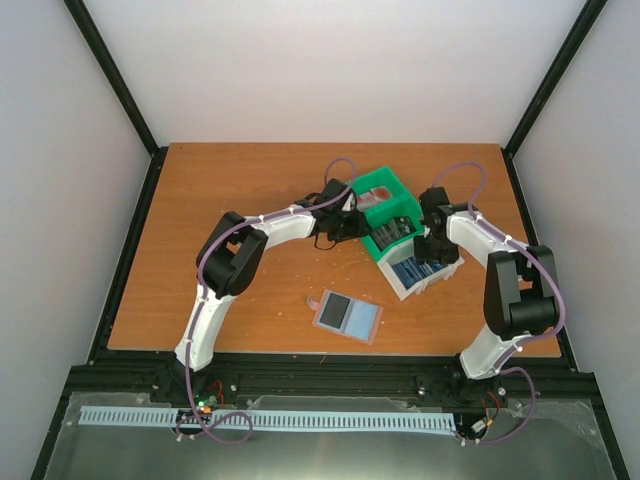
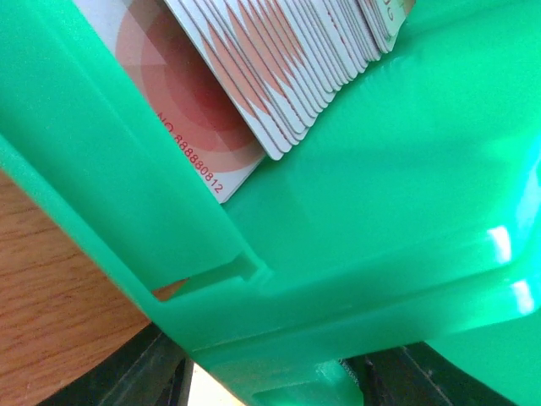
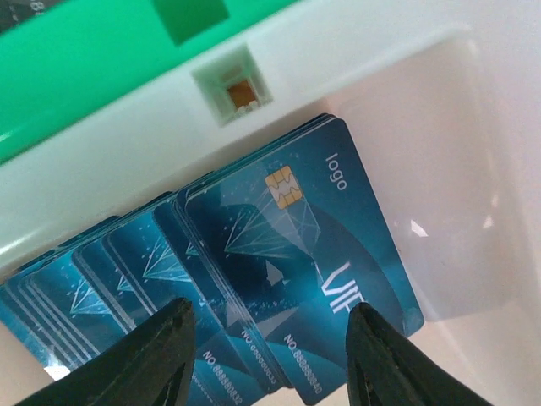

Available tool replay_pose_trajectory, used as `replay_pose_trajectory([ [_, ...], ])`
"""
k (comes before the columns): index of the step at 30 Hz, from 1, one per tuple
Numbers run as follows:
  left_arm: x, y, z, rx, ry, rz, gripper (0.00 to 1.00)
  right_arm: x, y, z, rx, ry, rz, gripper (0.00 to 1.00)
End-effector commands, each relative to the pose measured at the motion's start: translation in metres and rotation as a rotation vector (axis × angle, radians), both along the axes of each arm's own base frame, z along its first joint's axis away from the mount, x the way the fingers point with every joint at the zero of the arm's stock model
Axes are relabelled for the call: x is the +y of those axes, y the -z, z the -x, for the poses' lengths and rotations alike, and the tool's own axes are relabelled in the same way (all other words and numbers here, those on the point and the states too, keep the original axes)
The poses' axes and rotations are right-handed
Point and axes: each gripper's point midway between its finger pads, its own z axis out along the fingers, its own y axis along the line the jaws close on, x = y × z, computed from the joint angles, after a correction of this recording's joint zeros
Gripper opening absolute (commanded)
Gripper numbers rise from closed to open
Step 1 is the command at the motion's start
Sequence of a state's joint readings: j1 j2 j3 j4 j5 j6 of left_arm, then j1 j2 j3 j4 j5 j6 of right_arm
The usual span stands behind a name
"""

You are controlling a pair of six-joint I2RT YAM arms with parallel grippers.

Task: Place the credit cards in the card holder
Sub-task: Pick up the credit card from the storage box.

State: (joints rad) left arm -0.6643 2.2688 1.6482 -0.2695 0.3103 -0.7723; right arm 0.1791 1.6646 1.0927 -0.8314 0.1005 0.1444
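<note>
Looking first at the overhead view, the card holder (image 1: 348,316) is seen lying opened flat on the surface (image 1: 220,200), near the front edge between the two arms and well apart from the green-and-white tray (image 1: 395,185). Whether a card already sits inside it cannot be told at this size; none is seen sticking out. Both arms are bent over the tray: the left end effector (image 1: 347,222) is held at the green half, and the right end effector (image 1: 437,258) over the white half, where the blue cards (image 1: 410,268) are stacked.

In the left wrist view, the frame is filled by the green tray wall, with the red-and-white cards (image 2: 254,76) fanned in their compartment just behind it. The jaws themselves are not shown clearly, but this end effector is part open; it cannot be told whether it is gripping anything.

In the right wrist view, the jaws are seen standing apart just above the blue stack, the front card leaning against the white wall. Nothing is clamped between them.

The task is therefore judged to be at an early stage: the cards are in the tray, the holder is opened and waiting, and picking, carrying and inserting are all left to be done.
</note>
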Motion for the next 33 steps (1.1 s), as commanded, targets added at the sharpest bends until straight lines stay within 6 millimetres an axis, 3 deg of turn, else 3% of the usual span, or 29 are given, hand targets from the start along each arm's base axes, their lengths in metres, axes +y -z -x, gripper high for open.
replay_pose_trajectory([
  [1, 0.028, 0.044, 0.024, 0.086, 0.048, -0.134, 0.53, 0.0, 0.005, -0.01, -0.008, 0.018, 0.017, 0.49],
  [13, 0.028, 0.049, 0.029, 0.104, 0.068, -0.125, 0.52, -0.004, 0.0, -0.016, -0.011, 0.041, 0.036, 0.4],
  [33, 0.028, 0.053, 0.032, 0.12, 0.075, -0.12, 0.52, 0.004, 0.012, -0.002, 0.073, 0.032, -0.054, 0.46],
])
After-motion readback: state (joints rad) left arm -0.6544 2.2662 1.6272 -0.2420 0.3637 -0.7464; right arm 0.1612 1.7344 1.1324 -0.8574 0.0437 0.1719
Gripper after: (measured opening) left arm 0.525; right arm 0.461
